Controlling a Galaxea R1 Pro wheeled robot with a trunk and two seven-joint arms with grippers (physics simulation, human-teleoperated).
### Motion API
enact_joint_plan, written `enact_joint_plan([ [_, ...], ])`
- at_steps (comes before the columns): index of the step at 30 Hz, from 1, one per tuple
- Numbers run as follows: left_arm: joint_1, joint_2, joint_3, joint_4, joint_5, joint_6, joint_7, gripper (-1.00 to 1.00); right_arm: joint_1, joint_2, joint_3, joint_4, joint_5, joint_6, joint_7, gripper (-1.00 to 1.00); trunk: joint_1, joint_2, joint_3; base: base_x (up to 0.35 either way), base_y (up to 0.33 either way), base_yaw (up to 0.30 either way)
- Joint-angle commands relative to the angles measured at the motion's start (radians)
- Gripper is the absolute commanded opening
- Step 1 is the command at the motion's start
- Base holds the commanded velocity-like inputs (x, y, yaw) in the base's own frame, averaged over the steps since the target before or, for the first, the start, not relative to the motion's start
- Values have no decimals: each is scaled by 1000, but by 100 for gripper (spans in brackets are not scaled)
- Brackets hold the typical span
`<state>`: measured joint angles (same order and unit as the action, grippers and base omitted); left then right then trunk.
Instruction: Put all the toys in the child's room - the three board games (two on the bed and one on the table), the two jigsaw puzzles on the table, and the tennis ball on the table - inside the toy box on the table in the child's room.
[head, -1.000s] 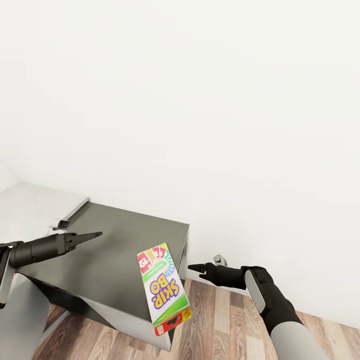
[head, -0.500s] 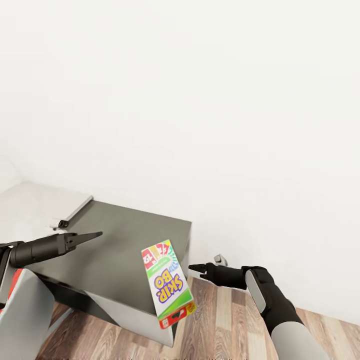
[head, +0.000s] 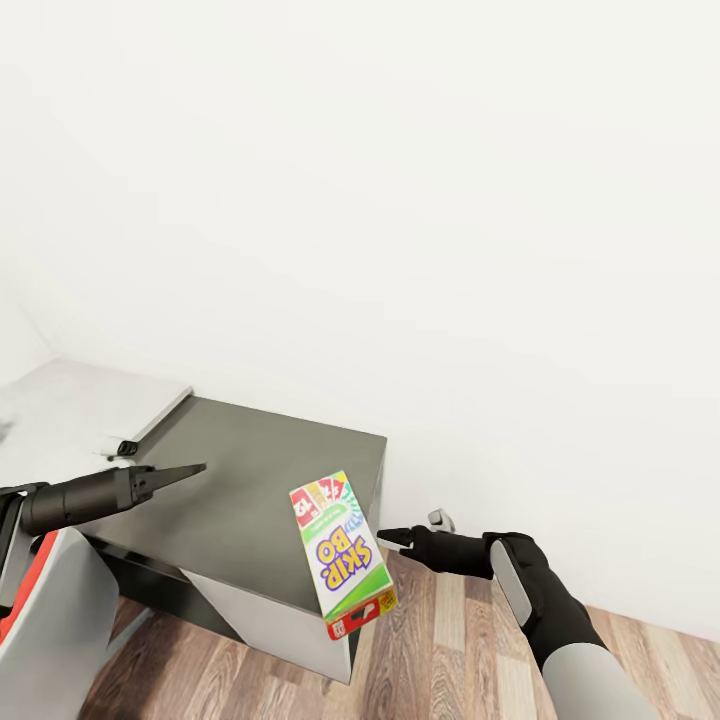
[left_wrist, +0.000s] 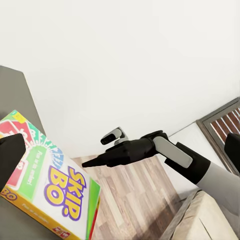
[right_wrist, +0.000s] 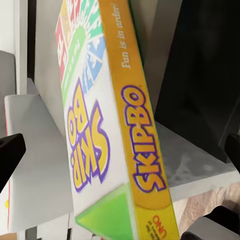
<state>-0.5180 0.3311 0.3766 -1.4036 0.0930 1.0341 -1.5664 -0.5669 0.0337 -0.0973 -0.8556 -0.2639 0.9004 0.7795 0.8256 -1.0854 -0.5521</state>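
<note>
Where wall (head: 400, 200) looms, Skip-Bo box (head: 343, 555) overhangs cabinet (head: 250, 490).

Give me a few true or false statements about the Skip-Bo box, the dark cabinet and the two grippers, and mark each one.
1. The Skip-Bo box overhangs the cabinet corner. True.
2. The right gripper clamps the box. False: its tip is beside the box, holding nothing.
3. The floor is wood planks. True.
4. The left gripper holds a tennis ball. False: it is over the cabinet top, holding nothing.
5. The box stands upright. False: it lies face up.
</note>
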Motion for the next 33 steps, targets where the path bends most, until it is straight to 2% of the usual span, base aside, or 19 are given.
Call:
enact_joint_plan([
  [1,-1,0,0,0,-1,11,-4,100,-1,1,-4,0,3,4,4,100,0,-1,-1,-3,58,0],
  [9,-1,-1,-1,0,-1,11,-4,100,-1,4,-4,0,3,3,4,100,0,-1,-1,-1,97,0],
  [28,-1,-3,-1,-19,-1,11,-4,100,-1,3,-3,0,3,3,4,100,0,-1,-1,0,6,0],
  [33,-1,-3,-1,-23,-1,11,-4,100,-1,4,-3,0,4,3,4,100,19,-36,-17,0,0,0],
])
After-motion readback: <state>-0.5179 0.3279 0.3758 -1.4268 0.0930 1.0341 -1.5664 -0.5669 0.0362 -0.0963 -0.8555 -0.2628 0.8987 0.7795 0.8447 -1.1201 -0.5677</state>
